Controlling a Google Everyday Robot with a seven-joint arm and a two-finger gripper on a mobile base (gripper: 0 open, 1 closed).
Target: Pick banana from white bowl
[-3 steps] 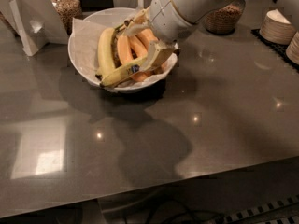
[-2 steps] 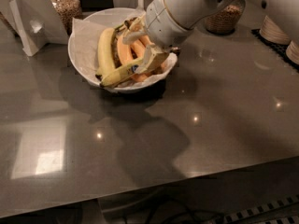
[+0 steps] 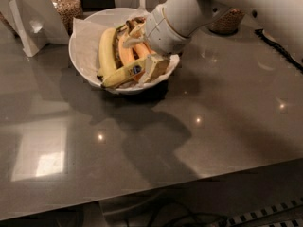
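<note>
**Fingers apart inside the white bowl; stickered banana lying loose**

- Fingers (image 3: 157, 66): pale, blocky, spread apart and clamped on nothing. The lower one stands at the bowl's right side, touching or just beside the banana's upper end. The other sits nearer the bowl's far rim.
- Gripper (image 3: 144, 51): inside the white bowl (image 3: 127, 90), over its right half, on a smooth white cylindrical wrist that comes in from the bowl's far right.
- White bowl: wide, round and glossy, lined with crumpled white paper (image 3: 85, 41) that stands up past its left rim.
- Banana (image 3: 120, 74): long, slim, pale yellow-green. It lies along the bowl's near side, dark tip at the bowl's left and the other end raised toward the lower finger.
- Sticker (image 3: 137, 69): small blue oval on the banana; its writing cannot be read.
- Also in the bowl: a plump yellow banana (image 3: 108, 51) at the left and deeper orange pieces (image 3: 127, 53) at centre, partly under the gripper.
- Bench (image 3: 213, 126): dark grey, polished, with light spots reflected in front of the bowl.
- Behind the bowl to its left: a clear jar (image 3: 66, 6) of brown granular contents.
</note>
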